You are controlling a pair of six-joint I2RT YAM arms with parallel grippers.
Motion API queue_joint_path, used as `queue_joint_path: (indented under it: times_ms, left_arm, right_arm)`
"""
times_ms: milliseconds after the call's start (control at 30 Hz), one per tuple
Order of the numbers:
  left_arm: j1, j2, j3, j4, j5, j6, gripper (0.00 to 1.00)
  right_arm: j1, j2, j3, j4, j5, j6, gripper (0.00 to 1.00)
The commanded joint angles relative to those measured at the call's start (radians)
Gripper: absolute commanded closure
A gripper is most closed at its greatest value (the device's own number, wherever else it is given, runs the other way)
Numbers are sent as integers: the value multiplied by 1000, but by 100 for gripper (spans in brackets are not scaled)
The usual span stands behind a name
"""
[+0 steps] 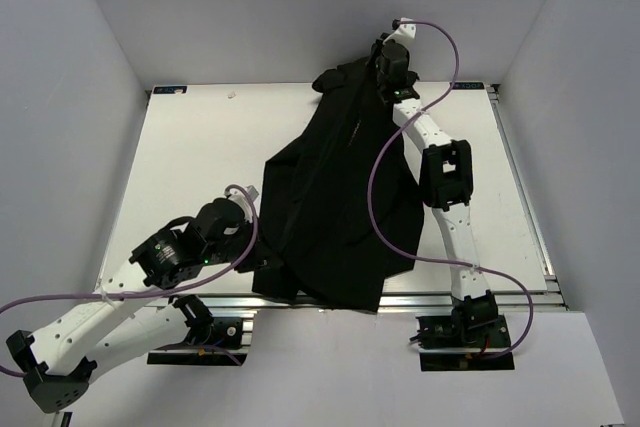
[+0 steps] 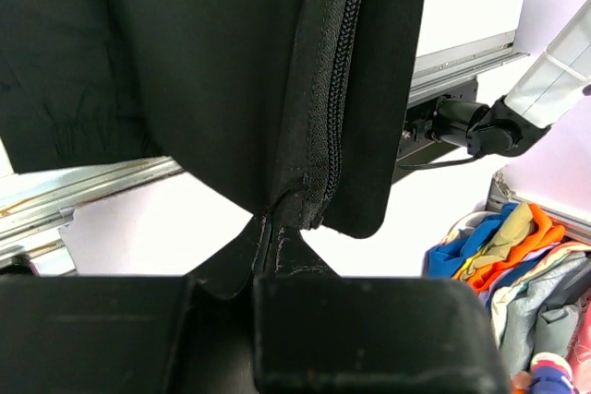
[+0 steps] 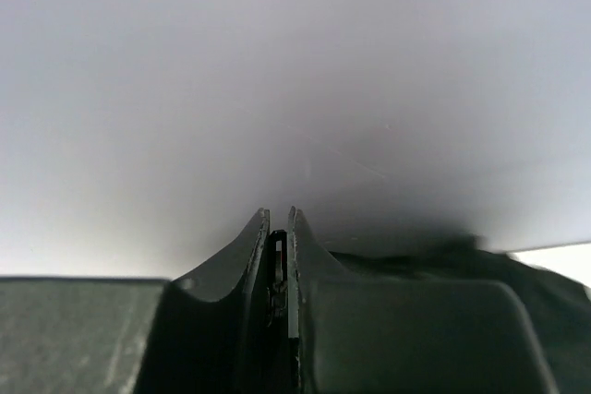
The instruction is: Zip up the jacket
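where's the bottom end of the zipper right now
In the left wrist view the bottom end of the zipper sits just above the left gripper, which pinches the jacket hem at the near edge of the table, left of centre.

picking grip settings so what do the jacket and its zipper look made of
Jacket: thin black fabric, probably synthetic, with a faint sheen; it drapes in soft folds. Zipper: fine black interlocked teeth, likely plastic or nylon coil, no metal glint.

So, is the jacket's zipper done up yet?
Shut at the lower end: the left wrist view shows the zipper with its teeth meshed there. Further up the jacket, cannot tell.
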Motion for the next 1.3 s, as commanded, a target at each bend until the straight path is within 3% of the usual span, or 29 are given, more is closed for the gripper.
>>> queue_joint_path:
  times_ms: [0, 233, 267, 300, 333, 367, 400, 433, 467, 633, 733, 767, 800, 833, 900, 1000, 1100, 1167, 1267]
  left_arm:
    - [-20, -21, -18, -239, 210, -12, 100]
    - [-20, 107, 30, -170, 184, 39, 97]
    - [-22, 132, 52, -173, 176, 51, 81]
    - [-20, 158, 74, -179, 165, 57, 31]
    - [-20, 183, 96, -185, 150, 63, 3]
    - [-20, 226, 154, -204, 107, 70, 2]
    - [-20, 246, 190, -217, 78, 73, 2]
    - [-20, 263, 230, -231, 40, 79, 2]
    - [-20, 295, 315, -266, -62, 76, 2]
    - [-19, 436, 558, -297, -351, 48, 2]
    - [36, 501, 566, -175, -500, 100, 2]
    - [76, 507, 546, -38, -510, 134, 2]
    - [137, 508, 492, 38, -502, 158, 2]
    - [317, 501, 459, 118, -343, 222, 2]
    - [551, 490, 402, 337, -191, 273, 2]
    - [697, 510, 379, 434, -325, 318, 2]
    - [852, 593, 446, 431, -217, 356, 2]
    - [899, 623, 451, 425, -192, 389, 2]
    - [911, 604, 382, 439, -261, 410, 2]
  right_arm:
    - [-71, 14, 56, 207, 49, -8, 100]
    - [-68, -69, -70, 215, -146, -39, 100]
    - [-67, -81, -76, 200, -188, -40, 100]
    - [-64, -96, -88, 186, -204, -44, 100]
    - [-62, -138, -134, 184, -224, -54, 88]
    - [-62, -164, -160, 181, -245, -60, 58]
    - [-62, -187, -189, 169, -265, -66, 43]
    - [-61, -240, -238, 155, -282, -76, 19]
    - [-62, -268, -259, 134, -311, -85, 11]
    - [-65, -531, -473, 19, -304, -68, 11]
    - [-71, -682, -587, -149, -267, -33, 11]
    - [-76, -720, -617, -232, -250, -21, 11]
    - [-87, -757, -695, -266, -246, -13, 11]
    - [-97, -835, -734, -301, -240, 25, 11]
    - [-143, -918, -891, -360, -258, 68, 11]
    - [-209, -1084, -1112, -369, -289, 117, 11]
    - [-239, -1201, -1210, -455, -206, 121, 11]
    - [-243, -1235, -1225, -539, -132, 159, 11]
    - [-243, -1264, -1270, -636, -88, 185, 11]
